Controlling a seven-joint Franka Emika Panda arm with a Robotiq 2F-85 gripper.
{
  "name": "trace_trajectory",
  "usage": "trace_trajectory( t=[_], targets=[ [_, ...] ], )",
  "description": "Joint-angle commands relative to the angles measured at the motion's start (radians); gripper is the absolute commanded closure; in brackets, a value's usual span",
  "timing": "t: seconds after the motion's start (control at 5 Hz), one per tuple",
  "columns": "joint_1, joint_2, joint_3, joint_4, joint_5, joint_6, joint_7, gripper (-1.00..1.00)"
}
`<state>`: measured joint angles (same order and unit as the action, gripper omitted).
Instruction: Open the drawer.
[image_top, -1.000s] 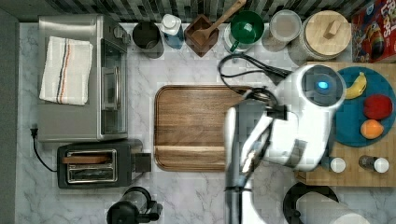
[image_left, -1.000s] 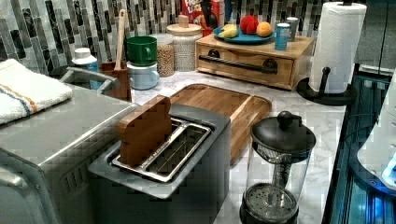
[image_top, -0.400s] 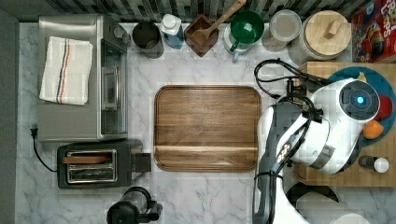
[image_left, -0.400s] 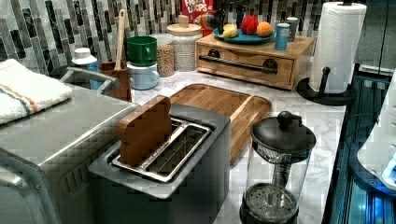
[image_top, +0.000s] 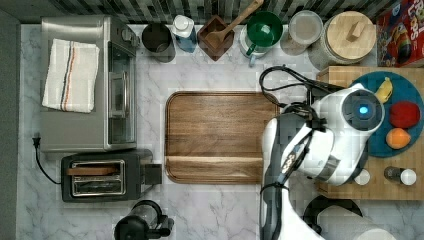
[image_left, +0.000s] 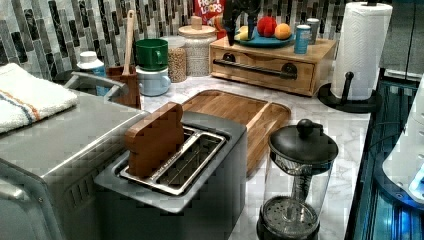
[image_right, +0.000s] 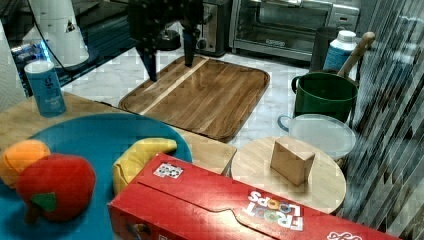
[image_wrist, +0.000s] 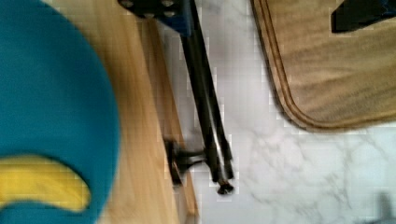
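The drawer (image_left: 260, 75) is the light-wood front of a bamboo box (image_top: 341, 73), flush with the box, with a long black bar handle (image_left: 255, 67). My gripper (image_right: 169, 57) is open and hangs above the box's front edge, between the box and the cutting board. In the left view the gripper (image_left: 241, 20) sits well above the handle, clear of it. The wrist view looks down on the handle (image_wrist: 205, 107) and one of its mounts; one finger (image_wrist: 161, 9) is over the bar, the other (image_wrist: 359, 14) over the board. In the top view my arm (image_top: 330, 135) covers the drawer front.
A walnut cutting board (image_top: 220, 137) lies beside the box. On the box stand a blue plate (image_top: 400, 85) with fruit and a blue can (image_left: 302, 37). A paper towel roll (image_left: 362, 45), French press (image_left: 300, 180), toaster (image_top: 105, 175) and toaster oven (image_top: 85, 85) ring the counter.
My arm swung from the cutting board's edge toward the top view's right, over the bamboo box, then eased back slightly. The gripper has come into the left view above the box.
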<state>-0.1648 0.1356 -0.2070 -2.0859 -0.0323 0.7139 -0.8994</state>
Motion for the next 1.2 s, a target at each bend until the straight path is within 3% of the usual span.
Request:
trace_trajectory(
  t=[0.2, 0.6, 1.2],
  targets=[
    [-0.026, 0.013, 0.011, -0.078, -0.028, 0.1, -0.19, -1.0],
    [-0.04, 0.031, -0.015, -0.111, -0.012, 0.171, -0.271, -1.0],
    [-0.001, 0.05, -0.008, -0.216, -0.037, 0.343, -0.123, -1.0]
  ],
)
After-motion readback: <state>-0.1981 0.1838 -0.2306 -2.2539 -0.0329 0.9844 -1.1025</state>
